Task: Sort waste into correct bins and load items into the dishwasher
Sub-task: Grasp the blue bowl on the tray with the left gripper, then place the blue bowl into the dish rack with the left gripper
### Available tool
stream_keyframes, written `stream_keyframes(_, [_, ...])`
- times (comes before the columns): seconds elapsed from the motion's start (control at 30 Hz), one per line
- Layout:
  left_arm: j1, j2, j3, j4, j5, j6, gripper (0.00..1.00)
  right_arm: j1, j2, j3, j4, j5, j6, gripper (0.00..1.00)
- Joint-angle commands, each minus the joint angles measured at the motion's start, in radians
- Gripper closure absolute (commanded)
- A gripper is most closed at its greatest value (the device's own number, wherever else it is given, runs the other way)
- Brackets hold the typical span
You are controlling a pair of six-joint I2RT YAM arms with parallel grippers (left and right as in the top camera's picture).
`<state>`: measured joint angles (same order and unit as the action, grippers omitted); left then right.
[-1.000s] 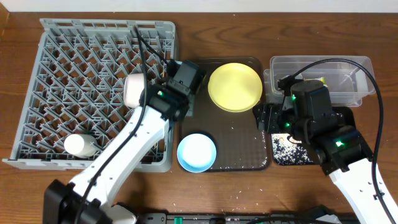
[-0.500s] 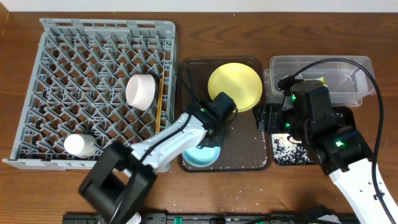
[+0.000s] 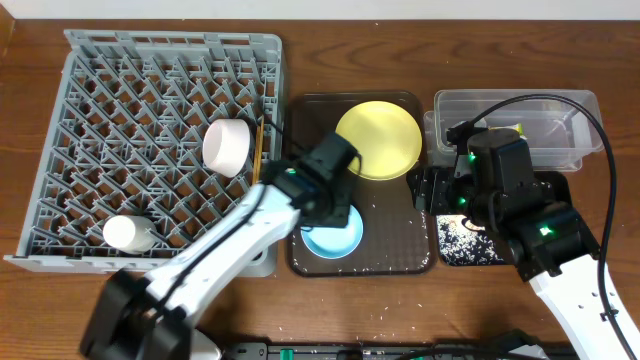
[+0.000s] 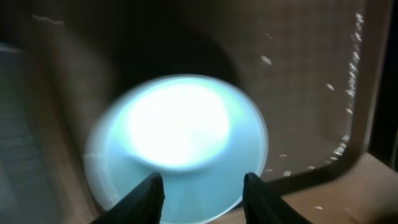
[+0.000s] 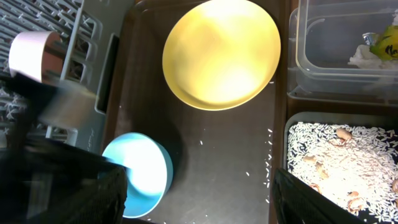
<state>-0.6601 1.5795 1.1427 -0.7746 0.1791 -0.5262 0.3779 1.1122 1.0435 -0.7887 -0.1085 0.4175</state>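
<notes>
From overhead, the grey dish rack (image 3: 170,38) is taking up the left of the table (image 3: 350,55). The small white bowl (image 3: 228,147) is sitting tilted among its pegs, the chopsticks (image 3: 258,150) are lying just beside that bowl near the rack's right wall, and the white cup (image 3: 130,233) is lying near the front left corner. The left arm (image 3: 265,210) is reaching past the rack's corner onto the brown serving tray (image 3: 390,255), its wrist covering part of the light blue bowl (image 3: 338,240), while the yellow plate (image 3: 378,140) is sitting at the tray's far end. The right arm (image 3: 505,185) is hanging over the clear tub (image 3: 515,97) and the black tray (image 3: 445,258), which is holding crumbs (image 3: 465,236). In the left wrist view (heavily blurred), the left gripper (image 4: 202,194) is hovering over the bowl's near rim with its fingers (image 4: 148,194) standing apart and nothing between them; whether they are touching the bowl cannot be told. In the right wrist view, the right gripper (image 5: 199,202) is hanging above the serving tray, fingers (image 5: 93,199) spread wide and gripping nothing. Here the snack wrapper (image 5: 387,42) and white scraps (image 5: 362,56) are lying together near the tub's middle, and crumbs are covering the black tray below it.
</notes>
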Motion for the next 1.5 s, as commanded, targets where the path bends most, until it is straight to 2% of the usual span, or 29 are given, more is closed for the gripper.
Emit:
stream_keyframes(0.0, [0.05, -0.063, 0.024, -0.068, -0.191, 0.081, 0.57, -0.004, 0.003, 0.0, 0.0, -0.001, 0.004, 0.27])
stream_keyframes(0.13, [0.059, -0.023, -0.029, -0.048, -0.199, 0.134, 0.58, -0.004, 0.003, 0.0, 0.0, -0.001, 0.004, 0.27])
stream_keyframes(0.4, [0.06, 0.155, -0.081, 0.0, -0.197, 0.137, 0.64, -0.004, 0.003, 0.0, 0.0, -0.001, 0.005, 0.27])
stream_keyframes(0.5, [0.059, 0.187, -0.081, 0.014, -0.161, 0.137, 0.72, -0.004, 0.003, 0.0, 0.0, -0.001, 0.005, 0.27])
stream_keyframes(0.6, [0.059, 0.19, -0.08, 0.037, -0.099, 0.137, 0.91, -0.004, 0.003, 0.0, 0.0, -0.001, 0.005, 0.27])
stream_keyframes(0.77, [0.06, 0.174, -0.069, 0.076, 0.037, 0.138, 0.92, -0.004, 0.003, 0.0, 0.0, -0.001, 0.005, 0.27])
stream_keyframes(0.93, [0.084, 0.054, 0.007, -0.006, 0.015, 0.151, 0.93, -0.004, 0.003, 0.0, 0.0, -0.001, 0.005, 0.27])
stream_keyframes(1.07, [0.134, -0.094, 0.049, -0.076, -0.196, 0.152, 0.93, -0.004, 0.003, 0.0, 0.0, -0.001, 0.005, 0.27])
stream_keyframes(1.23, [0.22, -0.272, 0.053, -0.109, -0.622, 0.152, 0.93, -0.004, 0.003, 0.0, 0.003, -0.001, 0.005, 0.27])
stream_keyframes(1.27, [0.239, -0.299, 0.053, -0.111, -0.753, 0.152, 0.93, -0.004, 0.003, 0.0, 0.005, -0.001, 0.005, 0.27])
stream_keyframes(1.43, [0.304, -0.303, 0.053, -0.054, -1.259, 0.156, 0.93, -0.004, 0.003, 0.0, 0.015, -0.001, 0.005, 0.27])
stream_keyframes(1.47, [0.316, -0.294, 0.053, -0.029, -1.304, 0.167, 0.93, -0.004, 0.003, 0.0, 0.016, -0.001, 0.005, 0.27])
